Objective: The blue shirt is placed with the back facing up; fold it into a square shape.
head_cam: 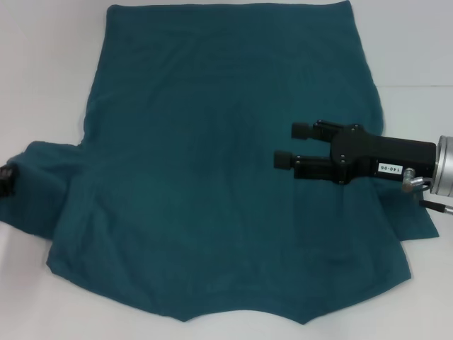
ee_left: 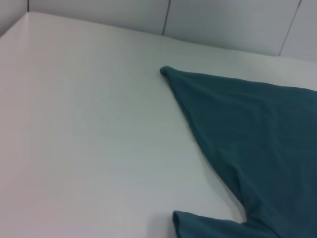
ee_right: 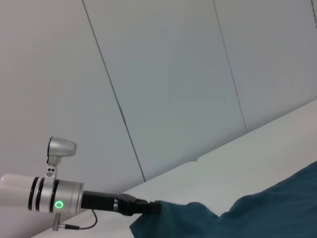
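While the blue shirt [head_cam: 212, 177] is spread flat across the white table [head_cam: 42, 71], filling most of the head view, its left sleeve is pinched by the left gripper [head_cam: 6, 180] at the frame's left edge. At centre right, the right gripper [head_cam: 292, 145] is held over the fabric, fingers spread apart.

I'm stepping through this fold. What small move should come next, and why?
Probably pull the left sleeve outward: the left gripper appears shut on it, the blue shirt lies flat, and the right gripper is open over the right side, holding nothing.
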Action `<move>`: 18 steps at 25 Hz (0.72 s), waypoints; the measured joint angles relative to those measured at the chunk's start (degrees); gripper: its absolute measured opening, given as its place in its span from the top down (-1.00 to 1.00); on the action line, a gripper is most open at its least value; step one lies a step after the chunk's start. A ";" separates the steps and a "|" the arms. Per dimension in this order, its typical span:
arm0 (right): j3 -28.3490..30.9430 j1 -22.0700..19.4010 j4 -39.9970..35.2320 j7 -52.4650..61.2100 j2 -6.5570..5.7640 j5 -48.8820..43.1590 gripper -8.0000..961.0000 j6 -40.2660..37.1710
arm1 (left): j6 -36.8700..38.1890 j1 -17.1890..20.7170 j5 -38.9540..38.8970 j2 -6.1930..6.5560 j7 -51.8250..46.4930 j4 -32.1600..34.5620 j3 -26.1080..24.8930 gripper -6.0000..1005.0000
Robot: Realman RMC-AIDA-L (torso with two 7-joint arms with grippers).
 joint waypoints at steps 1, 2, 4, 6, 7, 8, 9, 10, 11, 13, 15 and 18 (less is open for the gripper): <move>0.00 0.01 0.00 0.00 0.05 0.00 -0.88 0.00 | -0.12 -0.01 0.02 0.16 0.00 0.62 -0.08 0.98; 0.00 0.02 0.00 0.00 0.08 0.00 -0.88 0.00 | -0.17 -0.02 0.02 0.21 0.00 0.69 -0.09 0.98; 0.00 0.06 0.01 0.00 0.13 0.00 -0.88 0.00 | -0.62 -0.03 0.04 0.34 0.05 0.94 -0.13 0.98; 0.00 0.12 0.08 0.00 0.18 0.00 -0.88 -0.01 | -1.15 -0.05 0.04 0.43 0.13 1.28 -0.03 0.98; 0.00 0.14 0.17 0.00 0.20 0.00 -0.88 -0.01 | -1.31 -0.07 0.04 0.44 0.24 1.41 0.04 0.98; 0.00 0.17 0.27 0.00 0.20 0.00 -0.88 -0.03 | -1.50 -0.12 0.04 0.44 0.50 1.62 0.15 0.98; 0.00 0.19 0.37 0.00 0.20 0.00 -0.88 -0.03 | -1.59 -0.23 0.04 0.46 0.79 1.79 0.19 0.98; 0.00 0.20 0.42 0.00 0.20 0.00 -0.88 -0.03 | -1.61 -0.39 0.04 0.51 1.13 1.96 0.23 0.98; 0.00 0.20 0.43 0.00 0.20 0.00 -0.88 -0.03 | -1.62 -0.49 0.04 0.54 1.28 2.04 0.25 0.99; 0.00 0.20 0.45 0.00 0.19 0.00 -0.88 -0.02 | -1.64 -0.86 0.04 0.69 1.61 2.31 0.27 0.99; 0.00 0.20 0.49 0.00 0.19 0.00 -0.88 -0.02 | -1.65 -1.06 0.04 0.72 1.70 2.53 0.28 0.99; -0.04 0.20 0.55 -0.01 0.19 0.00 -0.88 -0.03 | -1.44 -1.36 0.04 0.79 1.71 2.83 0.32 0.99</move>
